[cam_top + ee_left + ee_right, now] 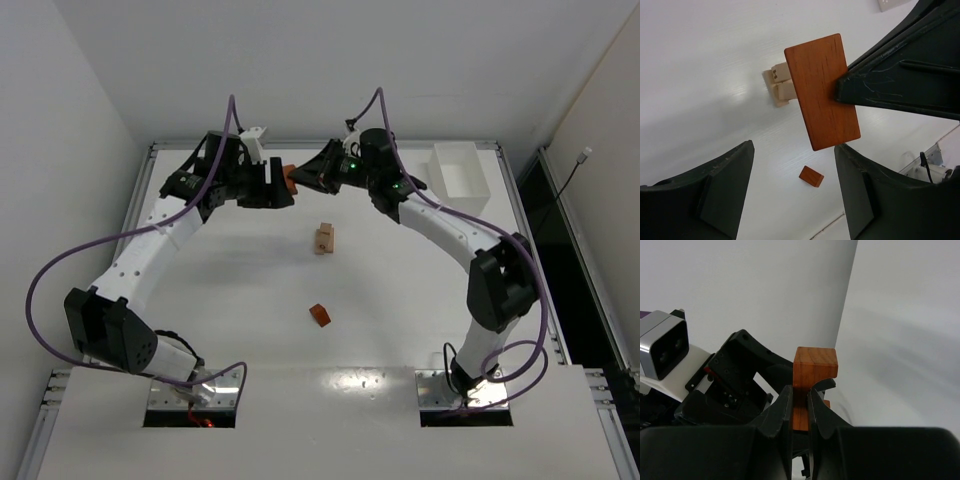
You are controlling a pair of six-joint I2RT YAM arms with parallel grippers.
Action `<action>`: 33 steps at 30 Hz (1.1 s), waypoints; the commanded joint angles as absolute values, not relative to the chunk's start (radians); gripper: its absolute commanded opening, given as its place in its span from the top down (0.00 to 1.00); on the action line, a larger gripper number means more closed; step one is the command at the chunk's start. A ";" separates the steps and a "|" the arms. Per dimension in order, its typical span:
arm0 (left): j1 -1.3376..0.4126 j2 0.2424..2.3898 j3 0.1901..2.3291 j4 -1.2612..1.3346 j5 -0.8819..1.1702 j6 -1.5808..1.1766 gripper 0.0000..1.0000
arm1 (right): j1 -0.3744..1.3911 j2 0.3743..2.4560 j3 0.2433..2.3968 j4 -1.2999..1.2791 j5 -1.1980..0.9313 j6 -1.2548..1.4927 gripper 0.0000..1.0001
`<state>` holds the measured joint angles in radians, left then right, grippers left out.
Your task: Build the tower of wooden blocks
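My right gripper is shut on a reddish-orange arch piece and holds it in the air at the back of the table. In the left wrist view the same piece shows its flat face, pinched by the right gripper's dark fingers. My left gripper faces it with its jaws wide apart and nothing between them; the piece's lower end is close to one fingertip. A small stack of pale tan blocks stands mid-table. A small orange block lies nearer the arms.
A white rectangular tray stands at the back right. The two arms meet close together over the back of the table. The left arm's wrist camera shows just behind the held piece.
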<state>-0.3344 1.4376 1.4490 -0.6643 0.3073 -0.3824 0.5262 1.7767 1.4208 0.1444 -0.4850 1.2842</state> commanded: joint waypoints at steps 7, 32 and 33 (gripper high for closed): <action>-0.344 1.440 1.493 -0.655 0.364 -0.374 0.38 | 0.532 1.736 1.385 0.202 -0.494 1.275 1.00; -0.344 1.450 1.514 -0.624 0.354 -0.420 0.52 | 0.569 1.784 1.387 0.192 -0.456 1.256 1.00; -0.344 1.450 1.514 -0.635 0.345 -0.420 0.55 | 0.569 1.784 1.387 0.192 -0.456 1.256 1.00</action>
<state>-0.3344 1.4456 1.4769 -0.6498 0.3607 -0.4057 0.5655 1.7832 1.3819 0.1490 -0.4721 1.2675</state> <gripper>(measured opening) 0.468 0.077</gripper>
